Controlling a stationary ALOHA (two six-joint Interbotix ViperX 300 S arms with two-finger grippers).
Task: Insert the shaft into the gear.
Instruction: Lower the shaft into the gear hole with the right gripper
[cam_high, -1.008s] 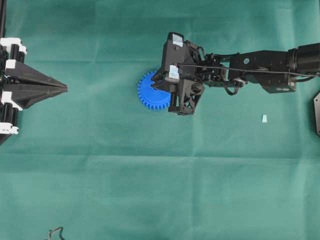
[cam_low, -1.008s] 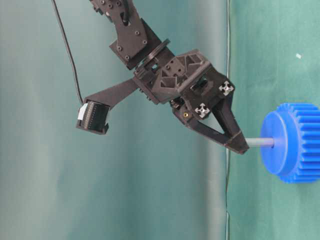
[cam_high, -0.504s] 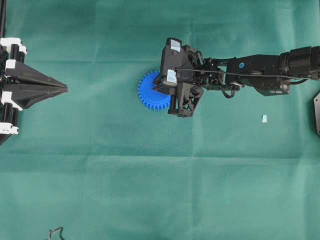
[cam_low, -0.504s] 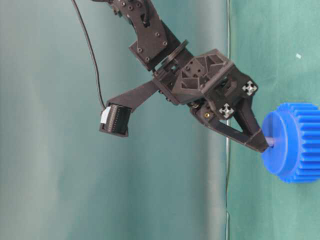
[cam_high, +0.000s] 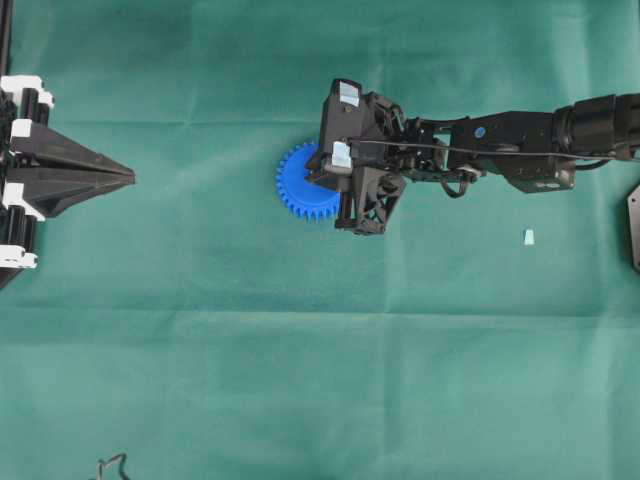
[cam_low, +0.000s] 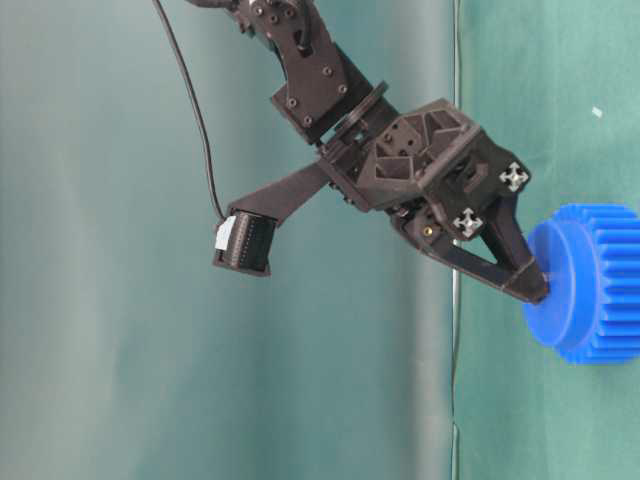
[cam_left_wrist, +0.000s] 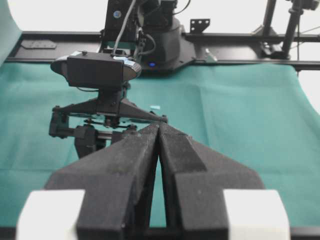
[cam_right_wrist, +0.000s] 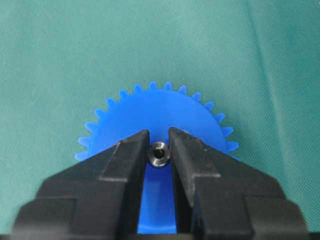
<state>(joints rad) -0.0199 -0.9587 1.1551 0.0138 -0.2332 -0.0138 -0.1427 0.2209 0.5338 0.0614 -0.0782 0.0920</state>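
Blue plastic shows at the middle of my overhead view: the gear (cam_high: 305, 181) lies flat on the green cloth of the surface (cam_high: 320, 350), its toothed rim clear on the side away from the arm. My right tool (cam_high: 322, 178) reaches in from the right of that view and hangs over the hub. From the table-level camera I see its dark fingertips (cam_low: 532, 288) pressed right down against the hub's top face, the tool (cam_low: 536, 292) tilted rather than plumb.

Through the right wrist camera the shaft (cam_right_wrist: 159, 153) is a small silvery round end sitting in the centre of the gear (cam_right_wrist: 165, 112), sunk so far that I see only its top face. The right tool (cam_right_wrist: 159, 145) has its two fingers a little apart, one on each side of the pin, with no gaps showing; I read it as still clamping the shaft.

My left tool (cam_high: 130, 177) rests at the left edge of the overhead view, well apart from the gear. In its own camera the left tool (cam_left_wrist: 159, 126) has its fingers closed together, nothing between them.

A small pale wedge piece (cam_high: 528, 237) lies on the cloth off to the right, under the right arm's far end.
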